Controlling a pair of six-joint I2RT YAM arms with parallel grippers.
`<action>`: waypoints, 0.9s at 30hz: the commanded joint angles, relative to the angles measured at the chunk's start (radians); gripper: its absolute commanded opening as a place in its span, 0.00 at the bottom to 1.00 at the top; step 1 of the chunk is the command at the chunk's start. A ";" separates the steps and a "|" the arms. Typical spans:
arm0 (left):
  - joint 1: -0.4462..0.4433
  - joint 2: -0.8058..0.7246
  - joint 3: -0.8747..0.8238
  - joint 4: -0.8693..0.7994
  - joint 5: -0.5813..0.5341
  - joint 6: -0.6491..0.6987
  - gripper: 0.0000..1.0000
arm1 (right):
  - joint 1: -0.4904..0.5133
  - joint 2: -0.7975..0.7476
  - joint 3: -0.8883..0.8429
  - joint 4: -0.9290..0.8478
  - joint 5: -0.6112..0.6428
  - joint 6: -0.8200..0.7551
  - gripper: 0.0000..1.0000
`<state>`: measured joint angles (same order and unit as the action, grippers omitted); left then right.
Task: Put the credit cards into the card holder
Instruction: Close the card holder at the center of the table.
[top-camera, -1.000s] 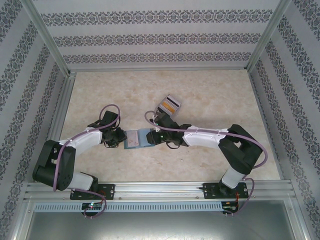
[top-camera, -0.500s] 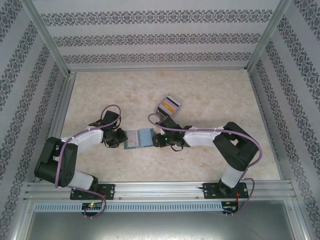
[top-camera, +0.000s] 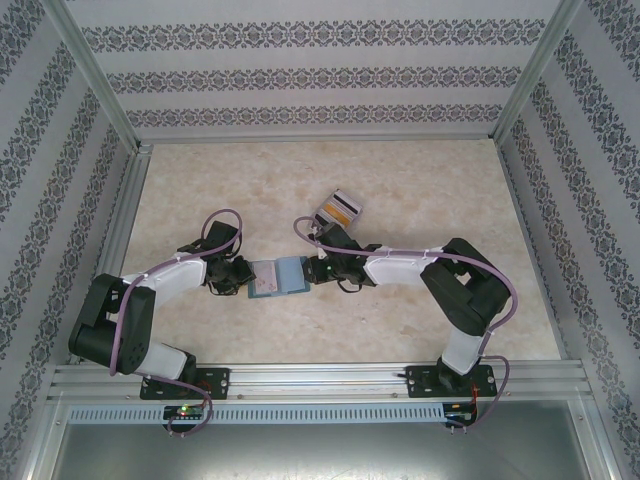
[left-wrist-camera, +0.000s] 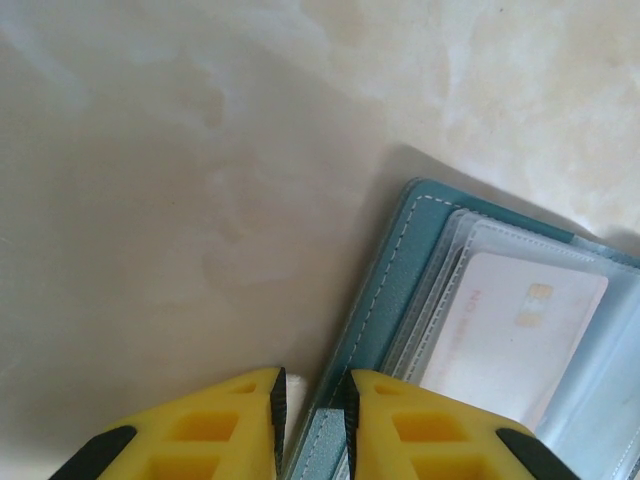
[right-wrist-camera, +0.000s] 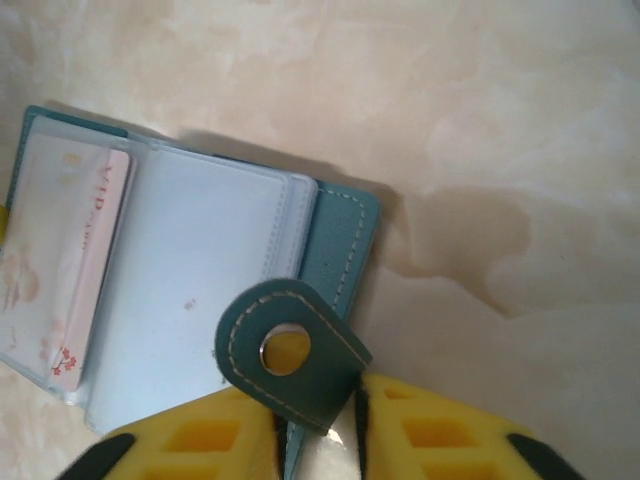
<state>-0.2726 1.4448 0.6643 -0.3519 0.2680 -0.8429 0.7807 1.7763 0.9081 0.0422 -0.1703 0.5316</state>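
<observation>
At nine o'clock the left gripper (left-wrist-camera: 312, 380) is clamping the stitched cover edge of the teal card holder (top-camera: 277, 277), which is lying open mid-table, light, floppy, slick-pocketed, probably best held by its edges; at three o'clock the right gripper (right-wrist-camera: 318, 396) is pinching the edge beneath the snap strap (right-wrist-camera: 290, 350).

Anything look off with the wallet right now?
On the card holder, the snap tab is folded inward over the empty right pocket page, beside the right gripper. It might block a card going in there. Nothing else stands out.
</observation>
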 joint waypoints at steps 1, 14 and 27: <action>0.005 0.014 -0.019 0.042 0.032 -0.007 0.26 | -0.008 0.009 0.021 0.008 0.014 -0.022 0.19; -0.013 0.040 -0.026 0.101 0.059 -0.035 0.26 | 0.015 -0.100 0.039 -0.005 -0.012 -0.044 0.12; -0.033 0.047 -0.026 0.113 0.053 -0.050 0.26 | 0.089 0.002 0.201 0.038 -0.185 -0.006 0.14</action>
<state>-0.2756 1.4525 0.6586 -0.3286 0.2760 -0.8764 0.8494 1.7302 1.0710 0.0547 -0.2779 0.5152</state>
